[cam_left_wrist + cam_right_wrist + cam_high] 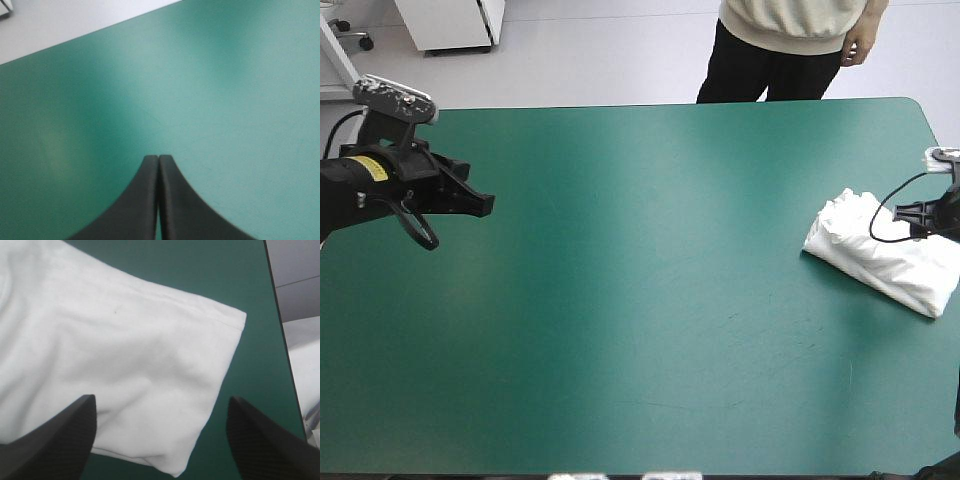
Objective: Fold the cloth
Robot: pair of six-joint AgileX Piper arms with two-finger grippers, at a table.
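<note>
We've got the T-shirt [885, 250] [125, 355] lying as a folded bundle on the table [650, 300], far over on the right side, close to the right edge and in the farther half. The right gripper [910, 215] [161, 399] sits over it, the bundle's corner between its spread fingers [55, 440]. Well apart, the left gripper [485, 203] [158, 157] hangs above the table's left side, the far edge ahead of it.

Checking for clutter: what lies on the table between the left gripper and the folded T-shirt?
Nothing: in the high view only bare teal-green cover runs from the left gripper to the T-shirt near the table's right edge.
</note>
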